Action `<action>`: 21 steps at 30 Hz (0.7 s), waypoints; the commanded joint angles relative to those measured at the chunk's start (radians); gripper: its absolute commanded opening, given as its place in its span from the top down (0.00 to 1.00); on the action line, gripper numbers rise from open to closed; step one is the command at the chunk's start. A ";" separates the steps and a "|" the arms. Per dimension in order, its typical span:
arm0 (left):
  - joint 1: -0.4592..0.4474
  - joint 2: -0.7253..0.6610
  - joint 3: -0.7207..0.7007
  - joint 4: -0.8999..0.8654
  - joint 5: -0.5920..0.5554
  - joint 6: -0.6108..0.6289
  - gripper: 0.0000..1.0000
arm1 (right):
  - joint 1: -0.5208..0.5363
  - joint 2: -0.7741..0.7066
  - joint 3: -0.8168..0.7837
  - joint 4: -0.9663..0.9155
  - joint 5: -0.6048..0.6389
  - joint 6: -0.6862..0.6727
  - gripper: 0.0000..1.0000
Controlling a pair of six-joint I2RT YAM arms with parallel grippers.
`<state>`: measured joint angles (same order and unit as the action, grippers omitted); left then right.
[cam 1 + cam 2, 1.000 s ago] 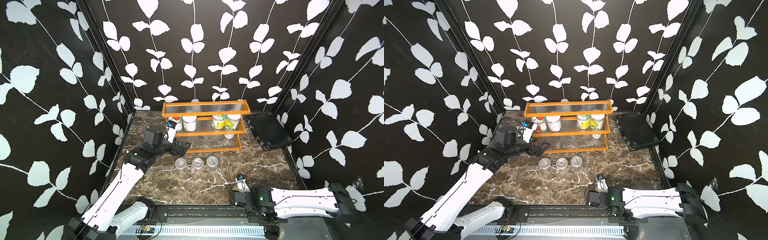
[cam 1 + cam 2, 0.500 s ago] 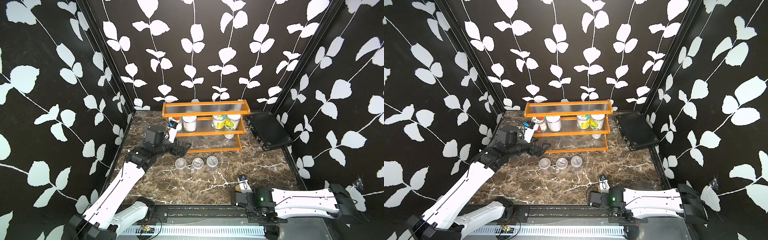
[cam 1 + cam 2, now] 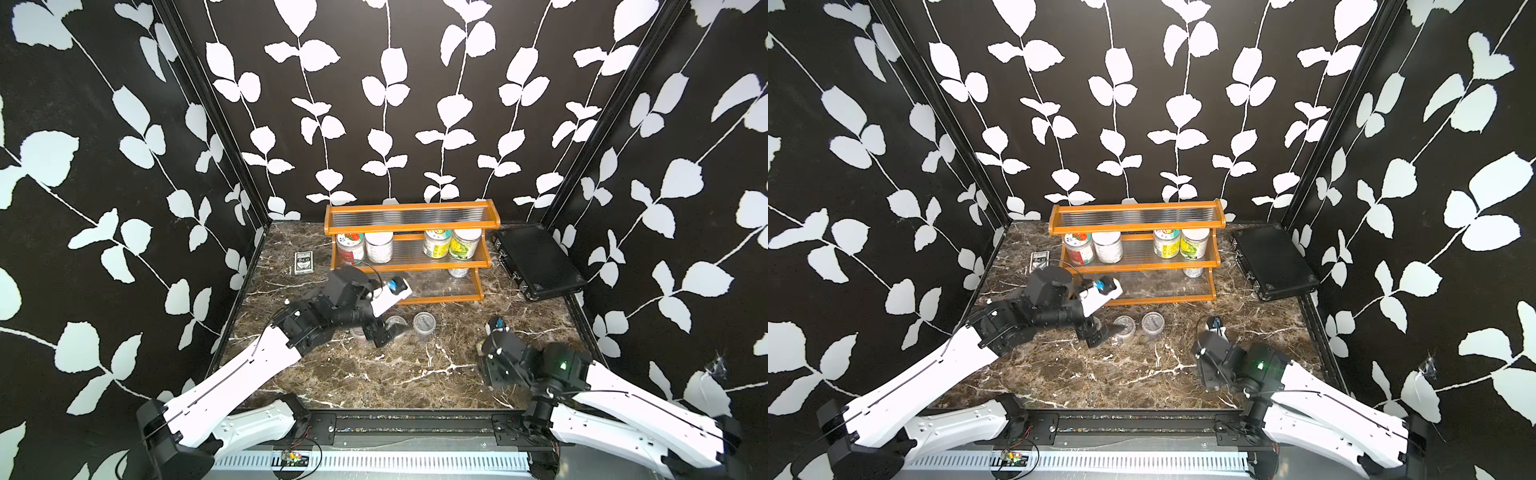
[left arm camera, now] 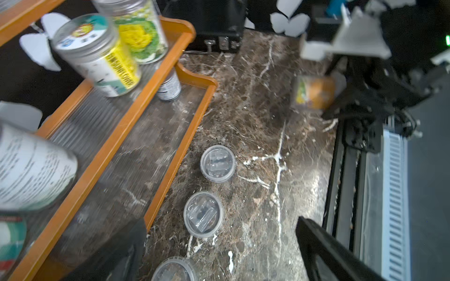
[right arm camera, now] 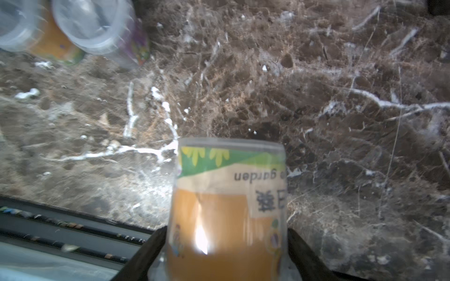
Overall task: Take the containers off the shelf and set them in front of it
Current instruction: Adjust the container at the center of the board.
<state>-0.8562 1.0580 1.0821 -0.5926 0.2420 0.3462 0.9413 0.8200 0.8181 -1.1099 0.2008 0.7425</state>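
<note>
The shelf (image 3: 411, 216) stands at the back with jars (image 3: 379, 246) (image 3: 436, 243) on its middle tier and a tin can (image 3: 458, 272) on the bottom tier. Small clear cups (image 3: 424, 323) (image 4: 203, 214) sit in a row on the marble in front of it. My left gripper (image 3: 384, 330) (image 4: 224, 253) hovers open over the left end of that row, holding nothing. My right gripper (image 3: 486, 353) (image 5: 225, 255), near the front right, is shut on an orange-labelled jar (image 5: 229, 206), which also shows in the left wrist view (image 4: 314, 92).
A flat black case (image 3: 536, 262) lies right of the shelf. A small dark card box (image 3: 302, 262) lies left of it. The black front rail (image 3: 415, 419) borders the marble, and patterned walls close in on three sides. Two blurred clear-lidded containers (image 5: 92, 24) show in the right wrist view.
My left gripper has swung from the shelf's lower left end forward and right, down over the cups. The right gripper's jaws have narrowed and its arm has shifted slightly right.
</note>
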 commanded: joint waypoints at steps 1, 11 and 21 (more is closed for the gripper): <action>-0.061 0.025 0.037 -0.058 -0.087 0.278 0.01 | -0.119 0.068 0.138 -0.064 -0.181 -0.303 0.48; -0.216 0.166 0.141 0.018 -0.112 0.651 0.02 | -0.416 0.270 0.407 -0.083 -0.648 -0.636 0.47; -0.295 0.301 0.217 0.114 -0.156 0.809 0.03 | -0.440 0.380 0.482 -0.048 -0.817 -0.641 0.48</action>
<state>-1.1393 1.3479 1.2728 -0.5236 0.1036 1.0668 0.5056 1.1908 1.2644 -1.1656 -0.5381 0.1234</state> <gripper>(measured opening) 0.966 0.688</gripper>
